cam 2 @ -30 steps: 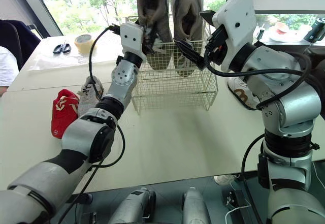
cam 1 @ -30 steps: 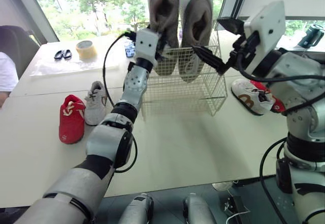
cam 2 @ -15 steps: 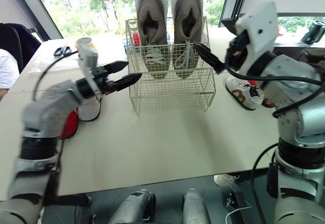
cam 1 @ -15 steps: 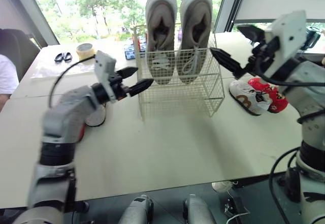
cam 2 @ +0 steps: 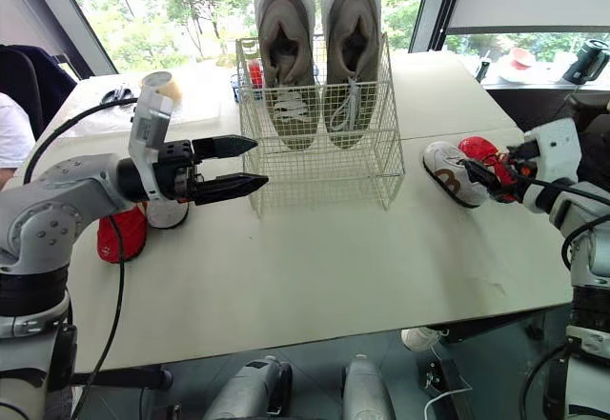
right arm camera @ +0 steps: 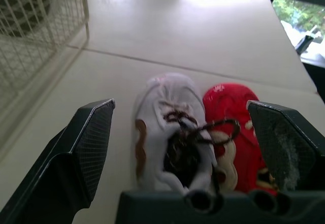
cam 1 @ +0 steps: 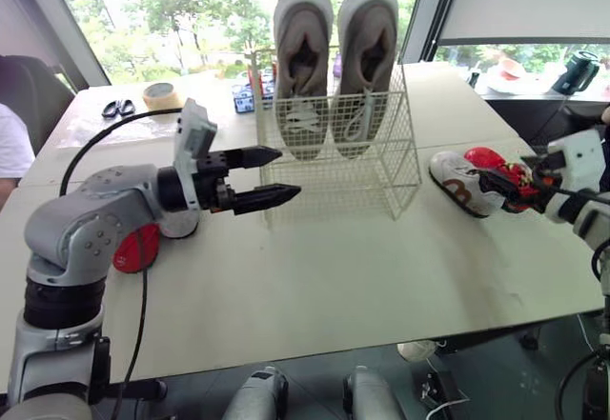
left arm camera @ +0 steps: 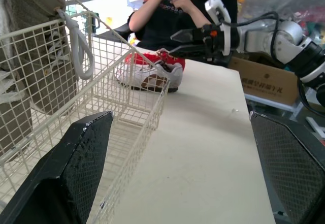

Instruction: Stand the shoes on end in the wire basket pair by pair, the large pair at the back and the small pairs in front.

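Large pair (cam 1: 334,58) stands in wire basket (cam 1: 381,177); we start small pairs. Right tool (cam 2: 491,174), spread wide and empty, nears white shoe (cam 1: 457,180) at frame right and needs closing. Left tool (cam 1: 286,172) spread, empty.

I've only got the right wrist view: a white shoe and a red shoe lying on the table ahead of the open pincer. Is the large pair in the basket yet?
Observer: Yes, the large grey pair stands on end at the back of the wire basket.
Operator: And the left pincer?
Observer: The left pincer is open and empty, beside the basket's front corner.
Operator: More small shoes?
Observer: Another red shoe and white shoe lie on the table, on the robot's left.
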